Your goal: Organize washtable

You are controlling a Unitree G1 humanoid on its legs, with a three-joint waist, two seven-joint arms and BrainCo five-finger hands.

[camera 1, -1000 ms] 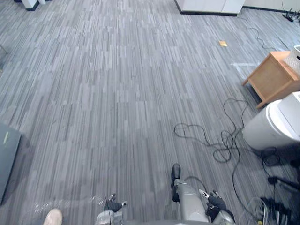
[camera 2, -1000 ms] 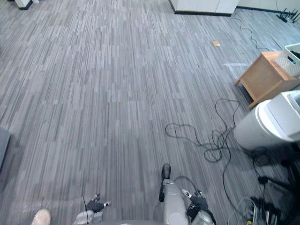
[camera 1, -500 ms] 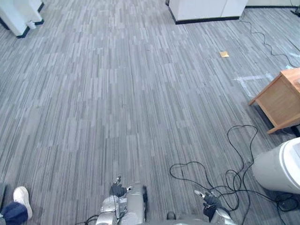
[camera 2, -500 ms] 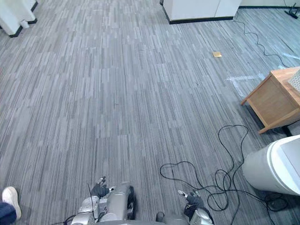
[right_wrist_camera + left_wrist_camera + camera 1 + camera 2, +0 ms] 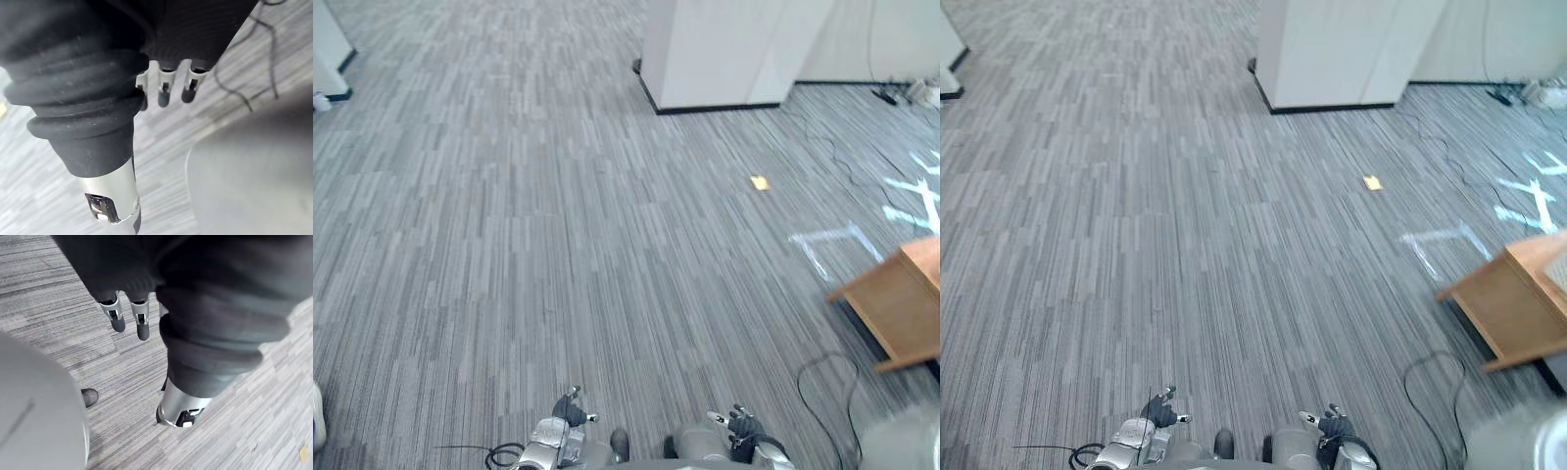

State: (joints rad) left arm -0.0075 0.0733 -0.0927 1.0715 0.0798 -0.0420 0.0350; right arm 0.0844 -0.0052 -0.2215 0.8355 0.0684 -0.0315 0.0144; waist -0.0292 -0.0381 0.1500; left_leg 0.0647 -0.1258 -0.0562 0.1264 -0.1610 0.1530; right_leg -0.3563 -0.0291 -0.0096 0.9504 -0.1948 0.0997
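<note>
Left hand (image 5: pixel 570 410) and right hand (image 5: pixel 741 424) hang low, fingers relaxed.

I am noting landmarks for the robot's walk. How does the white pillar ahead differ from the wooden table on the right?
The pillar is white with a dark strip along its foot; the table is light-brown wood. The pillar stands far ahead and runs past the view's top; the table is low, nearer, at the right edge. Both stand on the grey striped floor.

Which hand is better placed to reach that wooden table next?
Right, probably: the wooden table stands on that side. The right hand and left hand both hang low, empty and well short of it.
</note>
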